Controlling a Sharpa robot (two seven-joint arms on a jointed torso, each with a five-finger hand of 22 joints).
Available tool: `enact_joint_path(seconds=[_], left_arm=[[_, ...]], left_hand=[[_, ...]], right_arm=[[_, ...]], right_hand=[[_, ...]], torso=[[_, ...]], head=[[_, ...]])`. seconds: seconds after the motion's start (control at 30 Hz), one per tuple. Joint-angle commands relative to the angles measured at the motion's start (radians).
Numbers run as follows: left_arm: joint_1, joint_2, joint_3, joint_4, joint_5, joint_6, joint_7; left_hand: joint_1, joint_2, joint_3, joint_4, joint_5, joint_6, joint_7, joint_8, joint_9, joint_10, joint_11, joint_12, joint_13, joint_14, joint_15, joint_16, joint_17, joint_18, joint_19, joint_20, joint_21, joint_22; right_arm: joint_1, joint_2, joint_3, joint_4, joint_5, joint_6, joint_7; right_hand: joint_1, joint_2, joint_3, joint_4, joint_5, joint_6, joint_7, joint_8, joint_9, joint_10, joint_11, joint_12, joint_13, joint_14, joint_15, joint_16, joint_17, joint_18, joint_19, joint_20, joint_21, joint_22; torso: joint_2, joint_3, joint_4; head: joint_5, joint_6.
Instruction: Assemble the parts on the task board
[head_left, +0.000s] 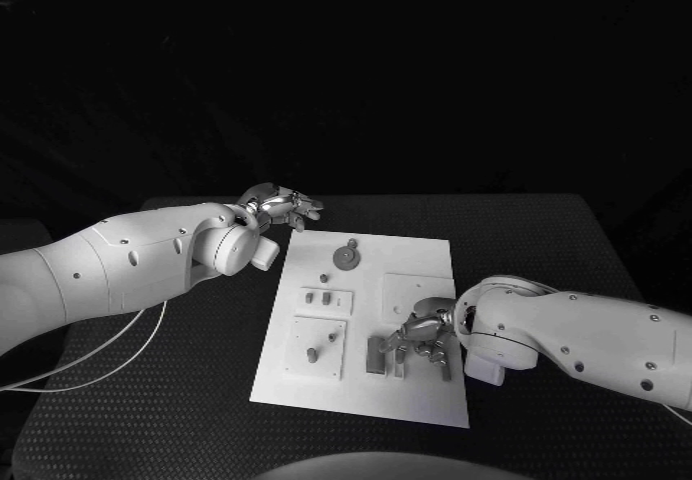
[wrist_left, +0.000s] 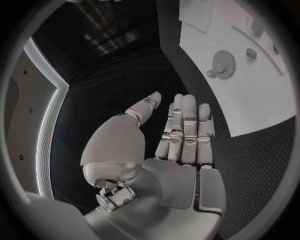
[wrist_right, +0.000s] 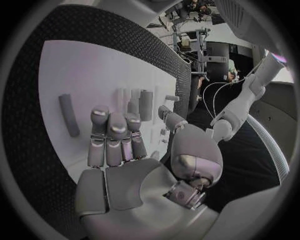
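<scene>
The white task board (head_left: 418, 400) lies in the middle of the table. On it are a round gear (head_left: 348, 257) at the far end, two small parts (head_left: 319, 297) in a plate left of centre, and grey bars (head_left: 378, 355) near the front. My right hand (head_left: 423, 335) hovers over the board's near right area beside those bars, fingers stretched out, nothing held. In the right wrist view its fingers (wrist_right: 112, 135) reach toward parts (wrist_right: 145, 104), with a long grey bar (wrist_right: 69, 115) lying beside them. My left hand (head_left: 281, 207) floats off the board's far left corner, fingers (wrist_left: 184, 125) straight and empty.
A square plate with two small pegs (head_left: 320, 347) sits at the board's near left. The left wrist view shows the gear (wrist_left: 223, 64) and the board's edge (wrist_left: 250, 115) beside the hand, over the black textured table (head_left: 144, 420). A white cable (head_left: 101, 360) trails under my left arm.
</scene>
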Motion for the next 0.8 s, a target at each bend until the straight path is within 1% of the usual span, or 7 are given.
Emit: enact_joint_path(seconds=[0.03,0.17,0.33,0.37,0.4,0.63,0.8], left_arm=[[0.001,0.000,0.001,-0.002,-0.002,0.005,0.007],[0.001,-0.001,0.001,-0.004,-0.002,0.004,0.007],[0.001,0.003,0.000,-0.005,-0.001,0.025,0.018],[0.001,0.002,0.000,-0.004,-0.001,0.039,0.023],[0.001,0.002,0.000,-0.003,-0.001,0.040,0.024],[0.001,0.002,0.000,-0.002,-0.001,0.042,0.026],[0.001,0.000,0.000,-0.002,-0.001,0.039,0.028]], left_hand=[[-0.008,0.000,0.000,0.003,0.004,-0.009,0.000,0.004,-0.001,-0.002,0.003,0.000,0.001,0.005,0.001,-0.006,0.002,-0.007,0.005,-0.044,-0.005,0.001],[-0.008,0.000,0.000,0.003,0.004,-0.009,0.000,0.004,-0.001,-0.002,0.003,0.000,0.001,0.005,0.001,-0.006,0.002,-0.007,0.005,-0.044,-0.005,0.001],[-0.008,0.000,0.000,0.003,0.004,-0.009,0.000,0.004,-0.001,-0.002,0.003,0.000,0.001,0.005,0.001,-0.006,0.002,-0.007,0.005,-0.044,-0.005,0.001],[-0.008,0.000,0.000,0.003,0.004,-0.009,0.000,0.004,-0.001,-0.002,0.003,0.000,0.001,0.005,0.001,-0.006,0.002,-0.007,0.005,-0.044,-0.005,0.001],[-0.008,0.000,0.000,0.003,0.004,-0.009,0.000,0.004,-0.001,-0.002,0.003,0.000,0.001,0.005,0.001,-0.006,0.002,-0.007,0.005,-0.044,-0.005,0.001],[-0.011,-0.005,-0.003,0.003,0.000,-0.010,-0.001,0.005,-0.002,-0.003,0.004,-0.001,0.001,0.003,0.002,-0.008,0.002,-0.007,0.003,-0.043,-0.006,0.002],[-0.012,-0.005,-0.004,0.003,-0.001,-0.010,-0.001,0.005,-0.002,-0.003,0.004,-0.001,0.001,0.003,0.002,-0.008,0.002,-0.008,0.003,-0.043,-0.007,0.003]], right_arm=[[0.018,-0.031,0.008,0.028,-0.009,-0.059,0.057],[0.030,-0.087,0.024,0.059,0.011,-0.062,0.063],[0.046,-0.156,0.026,0.096,0.002,-0.026,0.058],[0.047,-0.174,0.026,0.105,-0.014,-0.011,0.051],[0.047,-0.184,0.026,0.109,-0.023,-0.002,0.046],[0.047,-0.229,0.023,0.112,-0.122,0.075,0.000],[0.046,-0.231,0.007,0.116,-0.195,0.081,-0.038]], right_hand=[[0.019,-0.003,0.005,-0.006,-0.001,0.000,0.002,0.004,0.002,-0.002,0.000,-0.004,0.000,0.002,-0.008,-0.007,0.001,0.045,-0.001,-0.005,-0.001,-0.003],[0.030,-0.006,0.009,-0.006,-0.001,0.003,0.002,0.005,0.004,0.001,0.000,-0.004,-0.001,0.004,-0.007,-0.007,0.001,0.045,0.002,-0.005,-0.001,-0.005],[0.032,-0.007,0.010,-0.006,0.000,0.004,0.001,0.006,0.004,0.002,-0.001,-0.004,-0.001,0.005,-0.008,-0.007,0.001,0.045,0.003,-0.005,-0.001,-0.005],[0.043,-0.006,0.013,-0.014,0.000,0.008,0.000,0.008,0.006,0.003,-0.002,-0.003,-0.001,0.006,-0.009,-0.007,0.001,0.045,0.005,-0.006,0.000,-0.005],[0.089,-0.001,0.024,-0.045,0.002,0.022,-0.004,0.018,0.013,0.010,-0.006,0.001,0.000,0.011,-0.011,-0.005,0.002,0.045,0.010,-0.010,0.004,-0.004],[0.122,0.018,0.017,-0.072,0.009,0.021,-0.005,0.020,0.024,0.019,-0.007,-0.002,-0.003,0.018,-0.012,-0.007,0.002,0.045,0.015,-0.005,0.004,-0.008],[0.122,0.025,0.012,-0.073,0.006,0.020,-0.004,0.019,0.026,0.020,-0.006,-0.004,-0.004,0.018,-0.011,-0.008,0.002,0.045,0.015,-0.002,0.004,-0.009]], torso=[[-0.002,0.0017,-0.0030],[-0.001,0.0016,-0.0064],[-0.002,0.0044,-0.0100],[-0.002,0.0048,-0.0109],[-0.002,0.0045,-0.0112],[-0.001,0.0058,-0.0109],[-0.001,0.0040,-0.0098]], head=[[-0.001,0.006],[-0.007,0.012],[-0.017,0.022],[-0.018,0.022],[-0.021,0.023],[-0.036,0.025],[-0.040,0.024]])
